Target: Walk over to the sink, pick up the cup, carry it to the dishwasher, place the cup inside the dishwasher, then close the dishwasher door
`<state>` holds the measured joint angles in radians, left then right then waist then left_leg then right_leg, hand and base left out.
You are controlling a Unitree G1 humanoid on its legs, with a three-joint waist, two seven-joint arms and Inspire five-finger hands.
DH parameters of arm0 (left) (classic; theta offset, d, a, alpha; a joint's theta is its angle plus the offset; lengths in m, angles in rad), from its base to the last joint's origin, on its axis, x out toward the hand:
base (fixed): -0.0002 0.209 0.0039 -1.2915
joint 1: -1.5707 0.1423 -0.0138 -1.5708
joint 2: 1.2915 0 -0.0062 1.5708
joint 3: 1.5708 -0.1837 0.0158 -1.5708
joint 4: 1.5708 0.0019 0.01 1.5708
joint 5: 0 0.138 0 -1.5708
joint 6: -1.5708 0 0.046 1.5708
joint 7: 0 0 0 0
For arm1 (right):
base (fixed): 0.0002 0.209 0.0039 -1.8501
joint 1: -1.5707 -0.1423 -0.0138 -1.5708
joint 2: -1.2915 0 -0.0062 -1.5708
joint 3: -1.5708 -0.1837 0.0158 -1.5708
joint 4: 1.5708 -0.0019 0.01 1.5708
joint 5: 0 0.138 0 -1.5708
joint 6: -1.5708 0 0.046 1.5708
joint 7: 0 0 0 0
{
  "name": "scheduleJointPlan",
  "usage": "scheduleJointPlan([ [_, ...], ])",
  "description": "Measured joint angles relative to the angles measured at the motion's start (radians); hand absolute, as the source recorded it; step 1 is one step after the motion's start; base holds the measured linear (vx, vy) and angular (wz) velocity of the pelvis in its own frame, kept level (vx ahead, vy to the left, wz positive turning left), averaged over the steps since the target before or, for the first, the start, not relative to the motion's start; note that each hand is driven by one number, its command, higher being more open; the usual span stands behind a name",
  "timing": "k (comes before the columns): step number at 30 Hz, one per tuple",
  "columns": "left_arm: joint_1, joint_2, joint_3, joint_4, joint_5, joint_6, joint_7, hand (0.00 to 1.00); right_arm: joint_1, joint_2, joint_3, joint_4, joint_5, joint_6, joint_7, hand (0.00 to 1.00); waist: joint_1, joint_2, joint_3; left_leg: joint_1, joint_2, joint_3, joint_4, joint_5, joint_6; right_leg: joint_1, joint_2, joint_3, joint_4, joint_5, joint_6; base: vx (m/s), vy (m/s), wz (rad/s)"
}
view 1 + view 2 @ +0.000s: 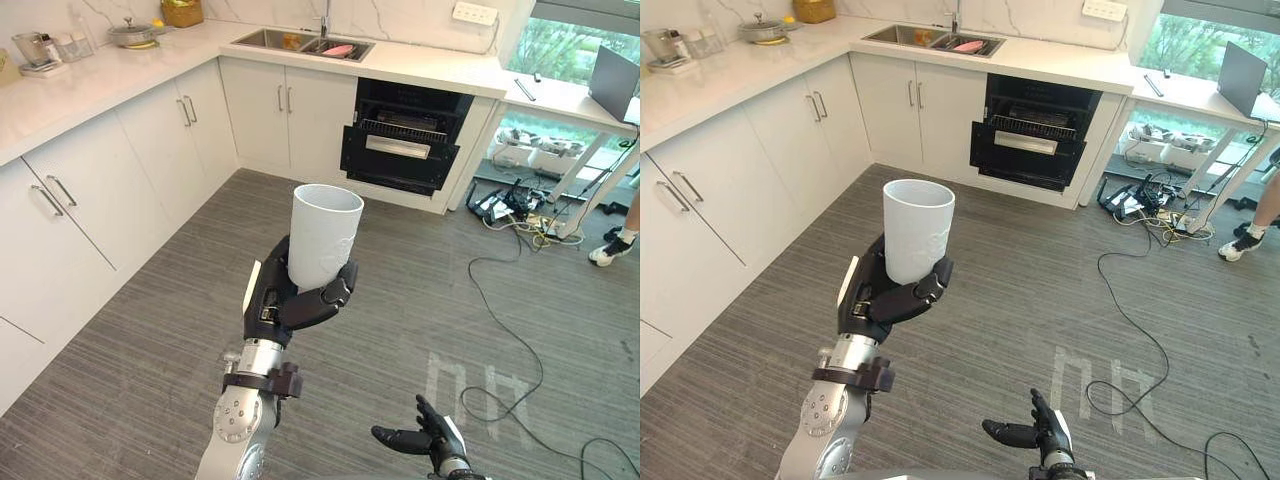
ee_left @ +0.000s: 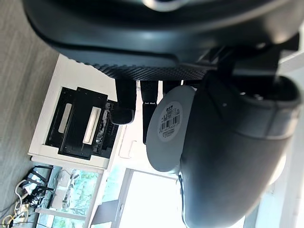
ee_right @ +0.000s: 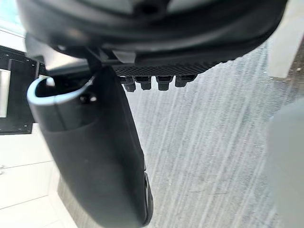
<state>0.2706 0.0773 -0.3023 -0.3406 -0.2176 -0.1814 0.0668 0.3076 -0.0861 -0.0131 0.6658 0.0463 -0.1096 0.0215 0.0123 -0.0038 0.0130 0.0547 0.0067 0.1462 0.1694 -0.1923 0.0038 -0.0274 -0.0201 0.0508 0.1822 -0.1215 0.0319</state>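
Nearest, low over the floor, the right hand hangs with fingers loosely spread, holding nothing. Ahead of it the left hand is curled round the lower part of the cup, thumb across the front, the cup upright with its mouth up. The cup is white with a raised pattern and no handle; it looks stiff and probably light, so liable to slip or tip from so low a hold. A wrap nearer mid-height would likely be steadier. Beyond stands the dishwasher, door open, under the bench, with the sink beside it.
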Motion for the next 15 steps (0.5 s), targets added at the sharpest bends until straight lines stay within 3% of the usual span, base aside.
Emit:
scheduleJointPlan([
  [2,0.015,0.001,0.011,0.000,0.000,0.000,0.000,0.00,-0.004,0.000,0.000,0.021,0.000,0.000,-0.001,1.00,0.000,-0.001,-0.005,0.000,-0.002,-0.003,-0.016,0.013,0.005,-0.003,0.000,0.000,-0.006,0.004,0.001,-0.05,-0.007,0.04],
  [3,0.032,0.006,0.019,0.043,0.000,0.000,0.000,0.00,-0.030,-0.004,-0.020,0.080,-0.002,0.000,-0.021,1.00,-0.003,-0.019,-0.006,-0.017,0.000,-0.006,-0.094,0.095,0.009,-0.025,0.010,0.005,-0.066,0.085,-0.008,0.00,0.000,0.00],
  [15,0.031,-0.007,0.017,0.043,-0.024,0.001,0.001,0.00,-0.034,0.006,-0.020,0.077,0.001,0.010,-0.046,1.00,0.003,-0.020,-0.008,-0.010,-0.001,-0.020,-0.096,0.098,0.011,0.001,0.002,-0.029,-0.086,0.086,-0.007,0.00,-0.002,0.07],
])
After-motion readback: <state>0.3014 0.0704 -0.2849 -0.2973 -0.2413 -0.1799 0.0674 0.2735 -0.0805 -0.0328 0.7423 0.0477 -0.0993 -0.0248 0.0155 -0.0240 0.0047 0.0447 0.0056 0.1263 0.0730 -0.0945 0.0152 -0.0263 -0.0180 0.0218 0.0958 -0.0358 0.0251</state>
